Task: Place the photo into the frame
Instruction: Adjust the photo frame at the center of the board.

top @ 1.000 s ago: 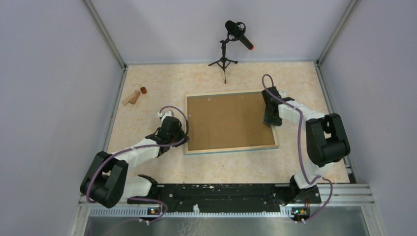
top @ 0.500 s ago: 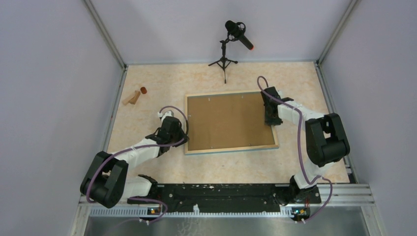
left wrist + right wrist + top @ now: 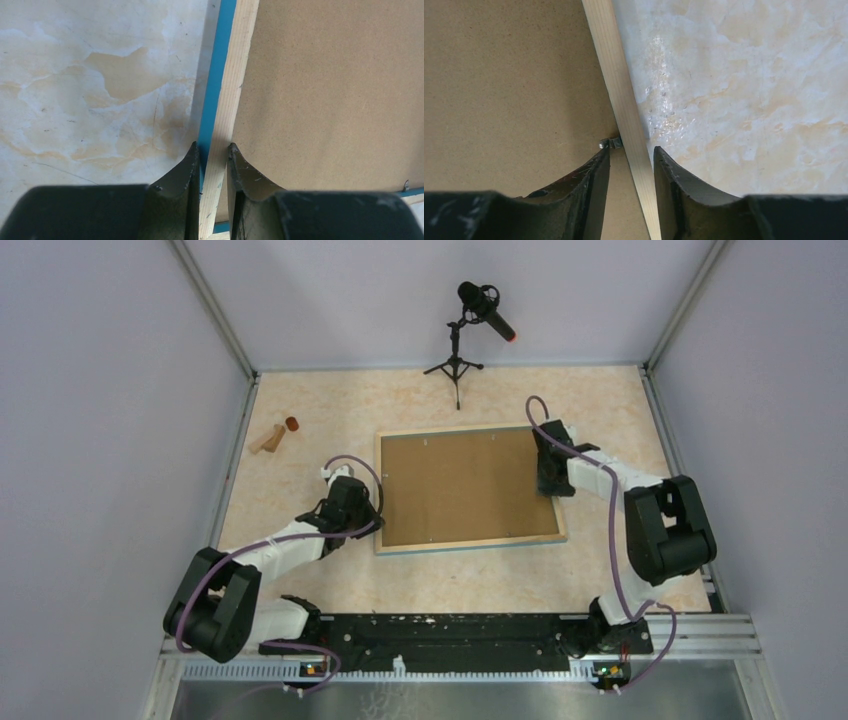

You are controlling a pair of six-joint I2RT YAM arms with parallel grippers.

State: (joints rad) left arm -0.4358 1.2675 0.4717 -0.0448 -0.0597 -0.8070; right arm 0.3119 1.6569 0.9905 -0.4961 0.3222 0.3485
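The frame (image 3: 470, 543) lies face down mid-table, light wood rails around a brown backing board (image 3: 462, 485). The photo is hidden. My left gripper (image 3: 372, 510) is at the frame's left rail. In the left wrist view that gripper (image 3: 214, 150) is shut on the wood rail (image 3: 235, 90), with the blue face edge (image 3: 216, 75) beside it. My right gripper (image 3: 548, 480) is at the right rail. In the right wrist view it (image 3: 631, 152) straddles the rail (image 3: 611, 60) with gaps on both sides, open. Its left finger sits by a small metal tab (image 3: 610, 143).
A microphone on a tripod (image 3: 462, 340) stands at the back centre. Small wooden pieces (image 3: 268, 438) and a red-brown piece (image 3: 292, 423) lie at the back left. Grey walls close in the table on three sides.
The right gripper has stayed in place at the frame's right rail. The left arm and the frame have not moved.
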